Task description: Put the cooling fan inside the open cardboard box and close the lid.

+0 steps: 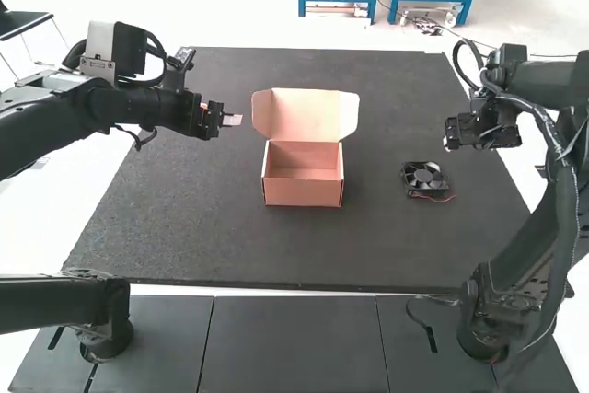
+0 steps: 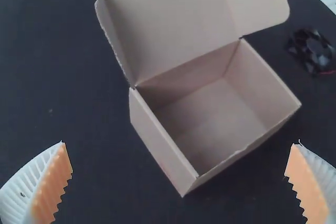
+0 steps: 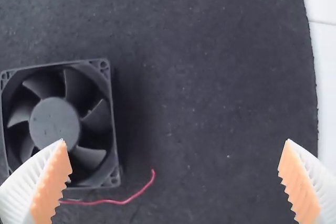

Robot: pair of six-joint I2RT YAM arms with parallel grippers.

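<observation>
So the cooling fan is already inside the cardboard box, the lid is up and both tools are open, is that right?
No. The cooling fan is not in the cardboard box: the high view shows it lying on the black mat to the box's right. The lid is up, and the left tool and right tool are open.

One cardboard box [image 1: 303, 172] at the middle, and that's the only one. One cooling fan [image 1: 424, 178] to its right, with one red wire [image 3: 121, 199] off it. One black mat [image 1: 184, 218] under both. Two grippers: left gripper [image 1: 232, 120] at the left, right gripper [image 3: 170, 182] at the right.
</observation>
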